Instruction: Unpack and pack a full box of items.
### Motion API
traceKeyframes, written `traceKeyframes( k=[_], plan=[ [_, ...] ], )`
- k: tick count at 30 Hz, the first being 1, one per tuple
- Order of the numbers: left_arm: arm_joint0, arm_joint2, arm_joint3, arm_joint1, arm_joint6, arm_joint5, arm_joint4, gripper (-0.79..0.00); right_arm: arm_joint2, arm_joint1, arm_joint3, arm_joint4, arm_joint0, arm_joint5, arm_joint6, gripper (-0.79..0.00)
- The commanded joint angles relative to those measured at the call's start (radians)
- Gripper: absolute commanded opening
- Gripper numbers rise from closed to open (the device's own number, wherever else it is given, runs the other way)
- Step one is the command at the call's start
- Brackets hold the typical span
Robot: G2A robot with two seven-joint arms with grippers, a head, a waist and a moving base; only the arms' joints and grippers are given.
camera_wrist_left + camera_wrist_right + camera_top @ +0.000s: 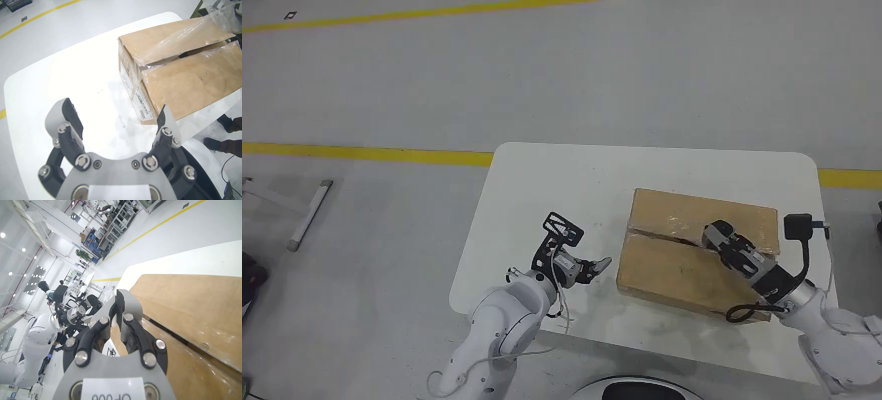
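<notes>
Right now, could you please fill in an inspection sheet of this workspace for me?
Surface: white table, rounded corners, a few small specks.
Job's things: cardboard box on the table, flaps closed with a gap along the seam; clear tape wrinkled, partly lifted off the top.
Clutter: nothing seen.
Pincers: left pincer open, over bare table beside the box; right pincer shut, above the box top; whether it pinches tape, cannot tell.
Cables: black cable looped at the right arm's wrist.
Surroundings: yellow lines on the floor; shelving far off.

Taped cardboard box (697, 258), flaps parted
</notes>
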Motion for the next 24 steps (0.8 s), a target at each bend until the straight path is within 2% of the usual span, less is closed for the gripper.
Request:
traceKeyframes(
  k=[1,14,24],
  plan=[
    [0.0,0.0,0.0,0.0,-0.001,0.002,-0.001,0.0,-0.002,0.0,0.009,-0.006,-0.002,0.01,0.003,-0.785],
    [-0.003,0.0,0.003,0.002,0.005,-0.002,-0.004,0.0,0.007,-0.001,0.022,-0.085,-0.014,0.082,-0.006,-0.785],
    [-0.003,-0.002,0.007,0.003,0.011,0.001,-0.009,0.0,-0.034,-0.009,-0.056,0.027,0.013,0.065,0.015,-0.785]
  ],
)
